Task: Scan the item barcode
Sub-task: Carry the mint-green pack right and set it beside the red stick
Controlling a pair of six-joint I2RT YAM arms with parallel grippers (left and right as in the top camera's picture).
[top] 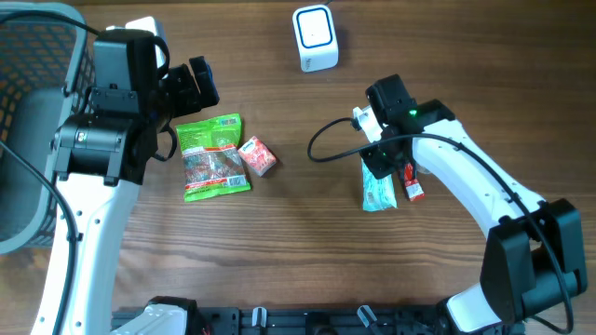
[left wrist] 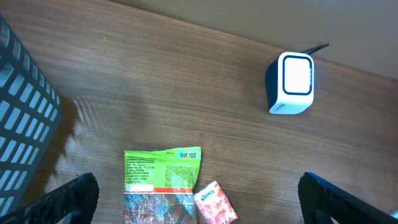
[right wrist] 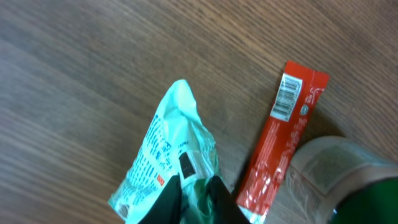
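1. The mint-green packet (right wrist: 163, 163) is crumpled on the bench (top: 298, 251), just beside a red bar (right wrist: 281, 142).
2. The right pincer (right wrist: 196, 194) has its fingers on either side of the packet's end; I cannot tell whether they pinch it.
3. The white scanner (top: 315, 37) stands well apart, toward the far edge.
4. The left pincer (top: 197, 86) gapes wide and holds nothing, near a green snack bag (top: 212, 158) and a small pink pack (top: 258, 155).
5. A basket (top: 33, 56) sits at the far left.

A white scanner (left wrist: 291, 84) sits at 2 o'clock on the wooden table (left wrist: 155, 81), with a dark cable (left wrist: 317, 47) running from its top. A green packet (left wrist: 163, 180) lies at 6 o'clock, a red pack (left wrist: 215, 204) touching its right edge. A basket (left wrist: 22, 134) fills 9 o'clock. The left gripper (left wrist: 198, 193) gapes wide, its fingers (left wrist: 68, 199) at 7 and 5 o'clock.
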